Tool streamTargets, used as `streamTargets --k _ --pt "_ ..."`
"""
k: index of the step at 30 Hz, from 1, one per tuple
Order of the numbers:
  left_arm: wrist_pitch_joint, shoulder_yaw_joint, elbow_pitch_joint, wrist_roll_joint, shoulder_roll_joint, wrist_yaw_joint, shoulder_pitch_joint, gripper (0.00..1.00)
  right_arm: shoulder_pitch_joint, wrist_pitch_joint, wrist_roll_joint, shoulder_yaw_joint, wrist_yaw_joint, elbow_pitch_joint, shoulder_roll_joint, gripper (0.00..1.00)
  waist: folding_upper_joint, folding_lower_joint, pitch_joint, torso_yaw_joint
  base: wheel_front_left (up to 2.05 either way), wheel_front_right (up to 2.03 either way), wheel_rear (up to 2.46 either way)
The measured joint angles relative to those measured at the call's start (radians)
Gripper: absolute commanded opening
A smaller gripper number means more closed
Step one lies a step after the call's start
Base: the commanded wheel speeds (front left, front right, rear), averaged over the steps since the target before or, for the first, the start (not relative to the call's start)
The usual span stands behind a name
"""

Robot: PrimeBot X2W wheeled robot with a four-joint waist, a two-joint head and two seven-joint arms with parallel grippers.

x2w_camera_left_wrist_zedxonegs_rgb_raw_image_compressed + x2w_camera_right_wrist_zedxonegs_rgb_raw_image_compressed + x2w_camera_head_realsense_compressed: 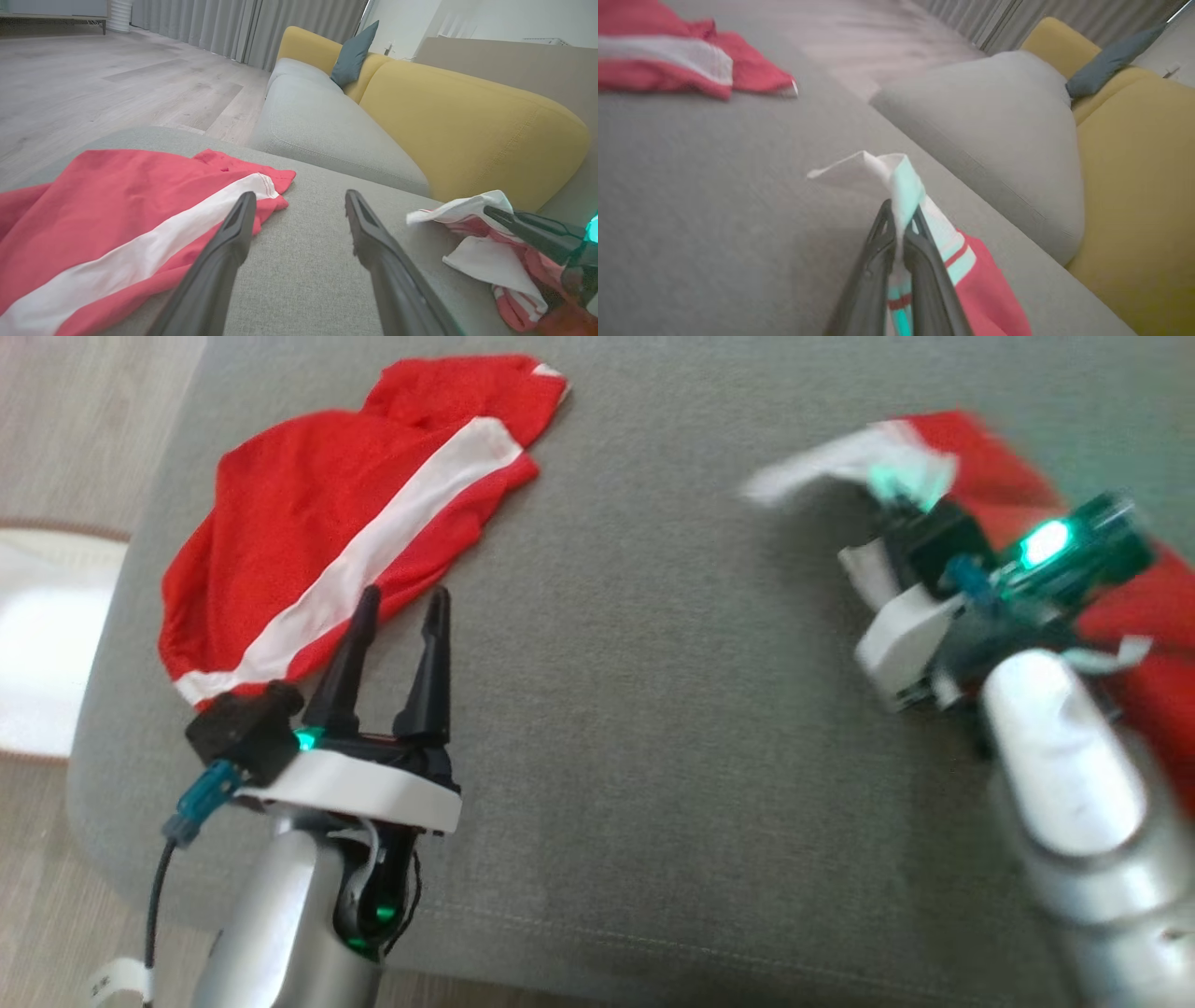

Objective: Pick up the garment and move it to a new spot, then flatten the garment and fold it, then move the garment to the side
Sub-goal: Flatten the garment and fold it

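Surface: a grey fabric seat (653, 728), flat, with a stitched seam along its near edge.

Right gripper (902, 215): clenched on the white hem of the garment (994, 289). The garment is red with white banding and lies bunched at the seat's right side beside the yellow backrest (467, 126), its pinched edge raised off the fabric.

Left gripper (405, 602): released, fingers spread, grasping nothing. Its tips are at the near edge of a second red garment (336, 523) with a white stripe, lying at the seat's left; they are not touching it.

Room: a further grey cushion (317, 121), a blue-grey pillow (352, 56), pale wood-look floor (117, 79) and grey curtains (261, 23).
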Motion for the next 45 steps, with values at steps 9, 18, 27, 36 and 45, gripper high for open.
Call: streamTargets --k 9,18,27,36,45 --pt "0.000 0.026 0.004 0.041 0.000 0.000 0.050 1.00 0.152 -0.183 0.167 0.081 0.000 -0.119 0.152 0.00 0.0000 0.0000 -0.070 -0.082 0.00 0.00 0.00" --pt "0.000 0.043 0.003 0.050 0.000 0.001 0.076 1.00 0.168 -0.227 0.413 0.272 0.000 -0.295 0.155 0.00 0.0000 0.0000 -0.138 -0.125 0.00 0.00 0.00" --pt "0.000 0.038 -0.010 0.047 0.001 0.003 0.107 1.00 0.144 -0.131 0.567 0.259 0.000 -0.494 0.022 0.00 0.0000 0.0000 -0.156 -0.104 0.00 0.00 0.00" --pt "0.000 -0.018 -0.013 0.012 0.001 0.000 0.055 1.00 -0.225 -0.055 0.622 0.291 0.000 -0.251 -0.197 0.00 0.0000 0.0000 -0.070 -0.019 0.00 0.00 0.00" --pt "0.000 -0.054 -0.010 -0.015 0.000 -0.008 -0.007 1.00 -0.557 -0.054 0.583 0.543 0.000 0.284 -0.253 1.00 0.0000 0.0002 0.030 0.081 0.00 0.00 0.00"
